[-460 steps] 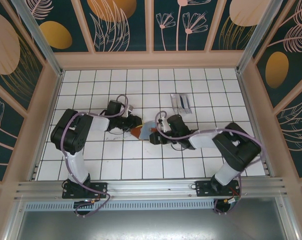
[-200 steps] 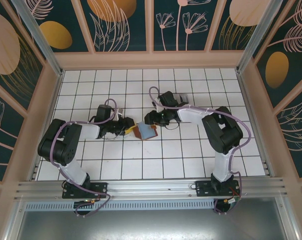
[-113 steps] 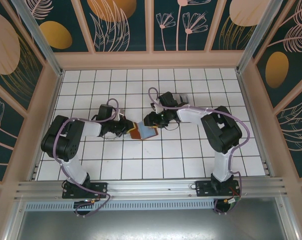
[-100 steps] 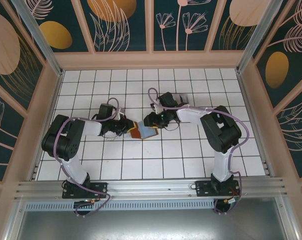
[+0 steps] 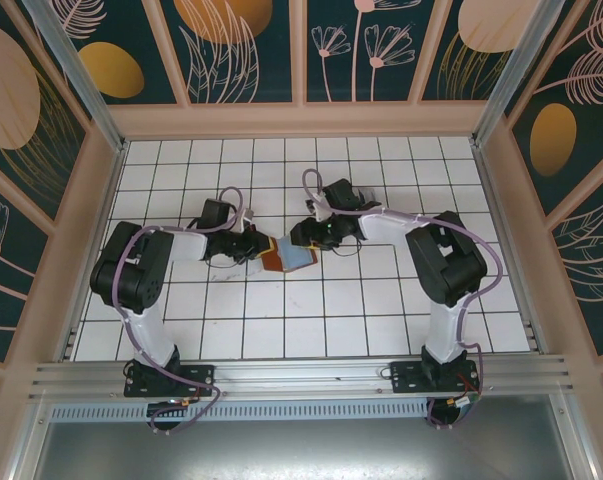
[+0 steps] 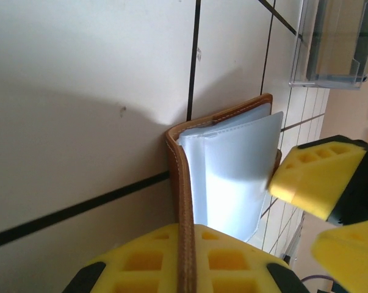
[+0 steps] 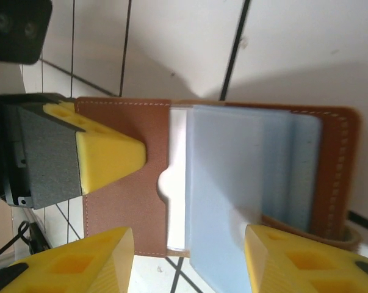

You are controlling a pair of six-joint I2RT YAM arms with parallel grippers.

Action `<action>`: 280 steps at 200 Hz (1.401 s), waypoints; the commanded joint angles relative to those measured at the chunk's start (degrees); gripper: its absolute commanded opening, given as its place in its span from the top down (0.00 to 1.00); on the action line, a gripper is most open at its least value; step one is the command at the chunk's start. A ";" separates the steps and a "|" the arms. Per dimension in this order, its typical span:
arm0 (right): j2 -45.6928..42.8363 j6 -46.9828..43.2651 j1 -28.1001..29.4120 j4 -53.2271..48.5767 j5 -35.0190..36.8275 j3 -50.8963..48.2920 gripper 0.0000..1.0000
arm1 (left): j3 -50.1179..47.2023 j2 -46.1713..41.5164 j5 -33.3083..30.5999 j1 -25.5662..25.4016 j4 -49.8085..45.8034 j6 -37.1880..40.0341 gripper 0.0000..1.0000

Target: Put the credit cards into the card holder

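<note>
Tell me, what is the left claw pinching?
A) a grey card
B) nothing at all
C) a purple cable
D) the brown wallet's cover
D: the left claw is shut on the wallet, whose stitched brown edge runs between its yellow fingers.

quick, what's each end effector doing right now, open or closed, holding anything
left end effector: closed on the card holder, pinching its brown cover.
right end effector: open, fingers either side of the card holder's open pages, gripping nothing.
</note>
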 commanded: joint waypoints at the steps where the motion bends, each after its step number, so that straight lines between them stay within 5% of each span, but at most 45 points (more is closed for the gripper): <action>1: -0.93 -1.73 -0.72 -0.65 2.96 0.56 0.48 | 1.98 1.53 0.55 0.03 -3.46 3.54 1.00; 107: 4.12 -2.09 -0.26 1.39 -1.61 3.36 0.52 | 4.79 4.62 1.84 -1.02 -4.39 4.09 1.00; 182: 2.28 4.96 -0.78 13.53 -11.96 -1.54 0.52 | 4.89 6.76 3.17 -0.99 -0.24 1.40 1.00; 223: -1.62 -0.62 -3.08 4.57 -1.19 0.60 0.48 | 5.40 6.66 2.95 -0.97 -1.16 2.06 1.00; 280: -0.88 -2.48 -3.54 1.46 1.40 0.35 0.46 | 5.60 6.72 2.71 -0.98 -2.24 3.34 1.00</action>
